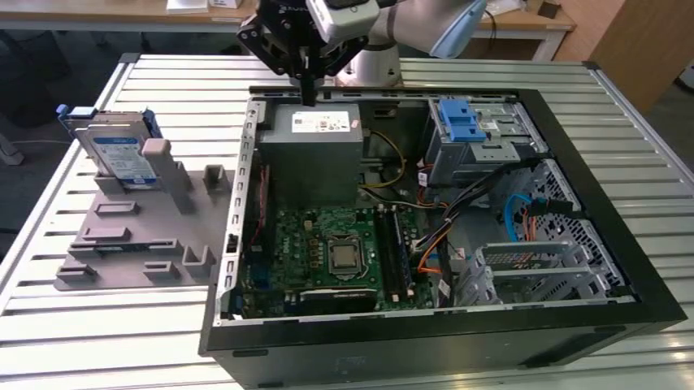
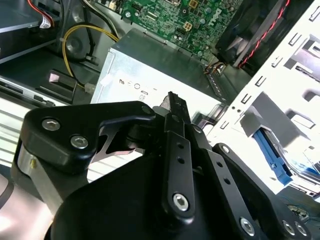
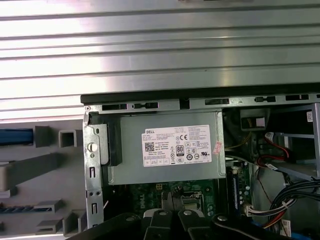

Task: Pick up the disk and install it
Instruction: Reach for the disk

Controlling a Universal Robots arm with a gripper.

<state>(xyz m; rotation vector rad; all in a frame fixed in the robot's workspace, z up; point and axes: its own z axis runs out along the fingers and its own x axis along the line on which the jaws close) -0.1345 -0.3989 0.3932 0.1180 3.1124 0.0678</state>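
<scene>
One disk (image 1: 119,154) stands upright in a grey holder (image 1: 119,244) on the slatted surface (image 1: 109,325), at the exterior view's left of the open computer case (image 1: 434,341) and well apart from the arm. The jaws are closed together with nothing between them, and hang over the case's far edge above the grey power supply (image 1: 312,158). First wrist view: the closed jaw tips sit just short of the stickered power supply; a blue strip (image 3: 15,136) shows beside the holder. Second wrist view: the jaws are pressed together over the power supply, green motherboard (image 2: 175,20) beyond.
</scene>
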